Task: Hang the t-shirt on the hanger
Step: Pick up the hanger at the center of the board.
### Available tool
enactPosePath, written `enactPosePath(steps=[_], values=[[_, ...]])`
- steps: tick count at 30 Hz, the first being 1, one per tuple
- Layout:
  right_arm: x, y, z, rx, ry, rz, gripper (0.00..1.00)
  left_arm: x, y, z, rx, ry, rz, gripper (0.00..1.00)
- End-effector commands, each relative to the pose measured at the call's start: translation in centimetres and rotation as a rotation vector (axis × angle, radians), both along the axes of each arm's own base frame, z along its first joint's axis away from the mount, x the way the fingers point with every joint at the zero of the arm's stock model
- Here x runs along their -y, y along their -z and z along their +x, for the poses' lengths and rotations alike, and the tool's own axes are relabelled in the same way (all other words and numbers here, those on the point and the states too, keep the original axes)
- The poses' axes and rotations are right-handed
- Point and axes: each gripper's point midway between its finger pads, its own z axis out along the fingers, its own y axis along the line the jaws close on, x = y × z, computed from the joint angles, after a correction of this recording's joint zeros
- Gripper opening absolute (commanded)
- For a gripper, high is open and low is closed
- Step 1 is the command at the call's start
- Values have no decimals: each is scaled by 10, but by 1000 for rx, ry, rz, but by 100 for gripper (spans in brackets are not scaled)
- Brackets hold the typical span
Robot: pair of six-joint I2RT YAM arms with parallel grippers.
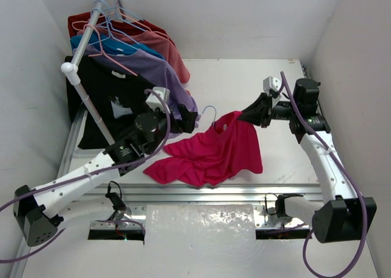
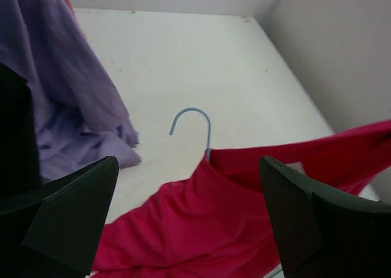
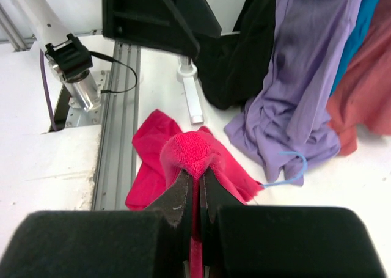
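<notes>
The magenta t-shirt lies crumpled on the white table, and one part of it is lifted toward the right. My right gripper is shut on that raised fold of the t-shirt, with cloth bulging over the gripper tips. The hanger is light-blue wire. Only its hook shows, poking out of the shirt's neck, and the rest is hidden inside the cloth. My left gripper stands wide open well above the t-shirt, holding nothing, with the hanger hook beyond it.
A clothes rail at the back left carries several hung shirts. A purple one and a black one drape down to the table beside my left gripper. An aluminium rail runs along the near edge. Walls enclose the table.
</notes>
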Motion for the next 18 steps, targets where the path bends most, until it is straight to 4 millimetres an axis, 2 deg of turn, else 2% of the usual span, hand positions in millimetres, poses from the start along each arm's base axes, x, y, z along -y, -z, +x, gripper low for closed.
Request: enactPosePath(steps=[1, 5, 6, 8, 11, 12, 18], values=[[-1, -14, -1, 80, -21, -5, 0, 16, -17, 5, -50, -36, -296, 97], [-2, -19, -2, 91, -24, -4, 0, 53, -20, 10, -88, 67, -400, 96], [-1, -21, -3, 97, -25, -3, 0, 63, 3, 19, -147, 51, -359, 96], [-2, -21, -5, 98, -30, 0, 0, 74, 24, 34, -220, 5, -343, 96], [-2, -20, -7, 102, -33, 2, 0, 87, 39, 50, -268, -35, -329, 91], [-2, -21, -7, 106, -37, 4, 0, 89, 41, 54, -273, -50, -322, 86], [-3, -24, -13, 106, -60, 13, 0, 97, 51, 76, -285, -112, -321, 85]])
